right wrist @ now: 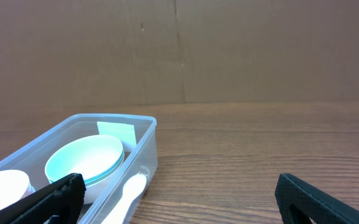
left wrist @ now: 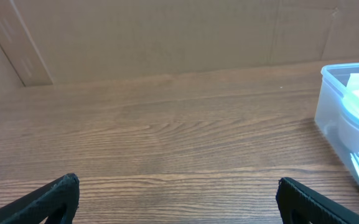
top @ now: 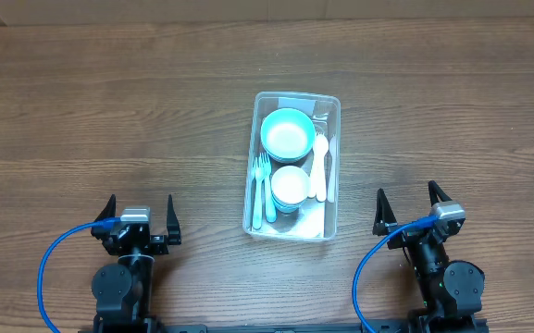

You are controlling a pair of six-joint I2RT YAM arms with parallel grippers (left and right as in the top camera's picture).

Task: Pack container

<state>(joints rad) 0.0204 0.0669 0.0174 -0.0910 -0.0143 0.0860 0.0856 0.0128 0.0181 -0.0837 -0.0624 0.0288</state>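
Looking overhead: container (top: pixel 296 96) mid-table, loaded with bowls (top: pixel 286 134), forks (top: pixel 263 188), spoon (top: pixel 320 166); left gripper (top: pixel 141 202), right gripper (top: pixel 407 192) spread wide, empty. Left wrist: container corner at right. Right wrist: thin, slick, probably light walls, best pinched at rim.

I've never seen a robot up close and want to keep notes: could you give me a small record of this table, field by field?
surface: wooden table
container: clear plastic bin, standing between the two arms
far end of bin: teal bowl
near end of bin: white bowl
left side of bin: teal forks
right side of bin: white spoon
left claw: open, empty, apart from the container
right claw: open, empty, apart from the container
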